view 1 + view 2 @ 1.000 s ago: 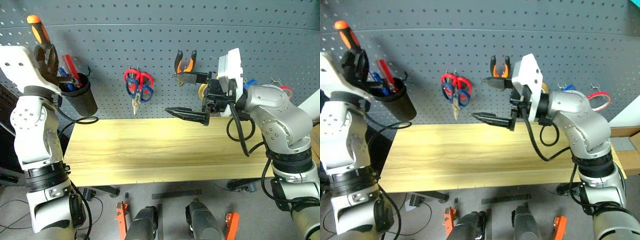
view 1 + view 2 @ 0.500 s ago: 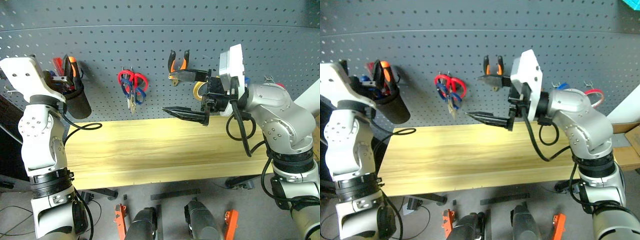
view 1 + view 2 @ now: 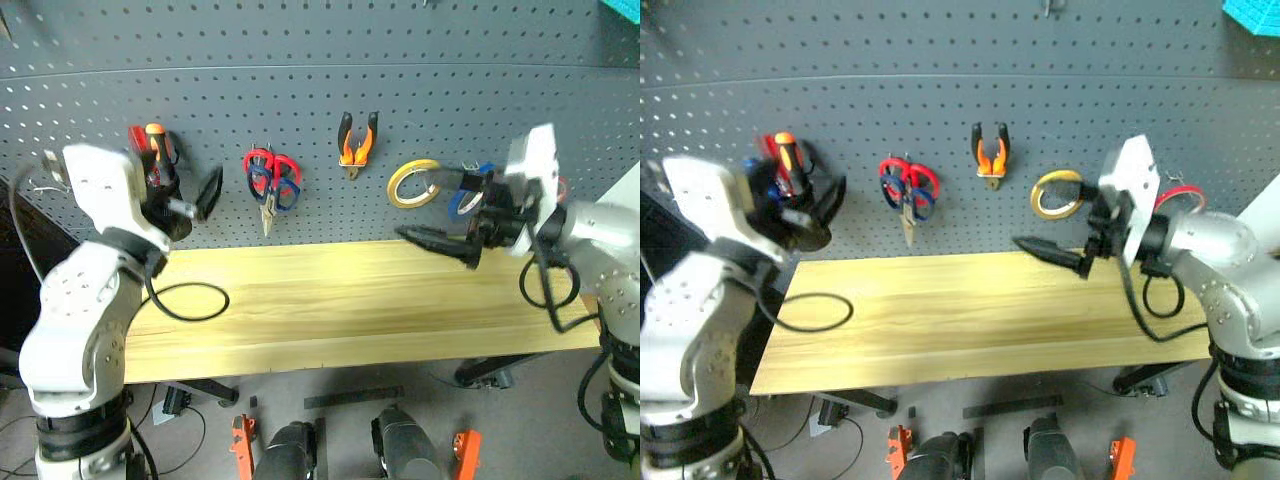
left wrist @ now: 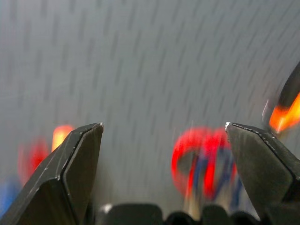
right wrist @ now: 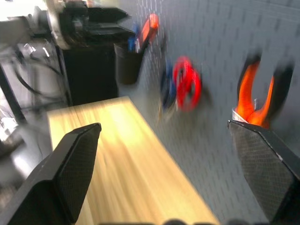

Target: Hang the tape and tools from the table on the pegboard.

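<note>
Both pincers are gaping wide, gripping nothing.
Pliers are hanging beyond the right pincer, handles up, long axis vertical.

The pegboard is standing behind the table, whose wooden top is lying bare. Hanging on the board are the orange-handled pliers, two pairs of scissors, one with red and one with blue handles, a yellow tape roll and the blue tape just beside it. The orange-handled screwdriver is sitting in a black holder near the board's left side. The left gripper is hovering by that holder, fingers spread. The right gripper is reaching over the table's rear edge, fingers wide apart.
</note>
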`<action>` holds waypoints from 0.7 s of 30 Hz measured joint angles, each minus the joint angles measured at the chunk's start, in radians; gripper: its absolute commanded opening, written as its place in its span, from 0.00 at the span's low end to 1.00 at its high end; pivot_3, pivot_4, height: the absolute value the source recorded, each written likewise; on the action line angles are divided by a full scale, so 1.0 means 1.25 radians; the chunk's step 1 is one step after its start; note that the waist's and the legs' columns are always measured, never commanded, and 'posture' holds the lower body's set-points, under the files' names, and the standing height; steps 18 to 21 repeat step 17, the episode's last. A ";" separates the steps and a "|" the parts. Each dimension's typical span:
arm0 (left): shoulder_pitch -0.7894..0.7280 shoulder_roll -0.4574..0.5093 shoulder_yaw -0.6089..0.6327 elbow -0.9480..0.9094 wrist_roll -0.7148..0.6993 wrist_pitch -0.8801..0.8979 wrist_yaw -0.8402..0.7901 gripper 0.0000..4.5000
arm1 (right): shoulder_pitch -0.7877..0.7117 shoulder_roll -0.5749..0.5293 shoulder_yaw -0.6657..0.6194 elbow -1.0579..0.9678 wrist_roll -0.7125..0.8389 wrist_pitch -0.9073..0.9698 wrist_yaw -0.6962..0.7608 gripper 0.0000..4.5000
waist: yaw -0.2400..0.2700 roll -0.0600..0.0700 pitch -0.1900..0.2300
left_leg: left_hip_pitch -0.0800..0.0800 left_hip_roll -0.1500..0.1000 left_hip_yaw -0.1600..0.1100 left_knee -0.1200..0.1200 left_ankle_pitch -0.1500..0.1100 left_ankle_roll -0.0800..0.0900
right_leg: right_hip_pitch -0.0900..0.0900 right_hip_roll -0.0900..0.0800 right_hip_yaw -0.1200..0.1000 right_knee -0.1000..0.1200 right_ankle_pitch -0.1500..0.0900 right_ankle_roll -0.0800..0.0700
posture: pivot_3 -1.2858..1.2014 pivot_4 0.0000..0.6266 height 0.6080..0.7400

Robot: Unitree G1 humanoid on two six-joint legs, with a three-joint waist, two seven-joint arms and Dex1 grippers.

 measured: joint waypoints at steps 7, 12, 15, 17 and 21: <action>0.117 -0.046 -0.044 0.005 0.084 -0.037 0.026 1.00 | 0.102 0.088 0.074 -0.016 -0.110 -0.088 -0.085 1.00 | 0.033 -0.002 -0.022 | 0.005 0.000 -0.001 0.001 0.000 0.000 | 0.003 0.000 0.000 0.001 0.002 -0.002 | 0.48 0.14 1.00; 0.193 -0.088 -0.080 0.071 0.124 -0.089 0.016 1.00 | 0.263 0.182 0.104 0.082 -0.235 -0.232 -0.170 1.00 | 0.054 0.000 -0.039 | 0.016 0.000 -0.002 -0.002 -0.001 0.001 | 0.016 0.001 -0.001 -0.009 0.003 -0.002 | 0.47 0.11 1.00; 0.207 -0.095 -0.095 0.130 0.150 -0.111 0.016 1.00 | 0.328 0.240 0.104 0.177 -0.312 -0.349 -0.233 1.00 | 0.054 0.000 -0.049 | 0.017 0.000 -0.002 -0.002 0.000 0.000 | 0.016 0.001 0.000 -0.008 0.003 -0.002 | 0.47 0.09 1.00; 0.201 -0.099 -0.103 0.168 0.167 -0.143 0.016 1.00 | 0.358 0.276 0.103 0.236 -0.370 -0.429 -0.292 1.00 | 0.052 0.001 -0.057 | 0.018 0.000 -0.002 -0.002 0.000 0.000 | 0.016 0.002 0.000 -0.008 0.003 -0.002 | 0.47 0.07 1.00; 0.201 -0.099 -0.103 0.168 0.167 -0.143 0.016 1.00 | 0.358 0.276 0.103 0.236 -0.370 -0.429 -0.292 1.00 | 0.052 0.001 -0.057 | 0.018 0.000 -0.002 -0.002 0.000 0.000 | 0.016 0.002 0.000 -0.008 0.003 -0.002 | 0.47 0.07 1.00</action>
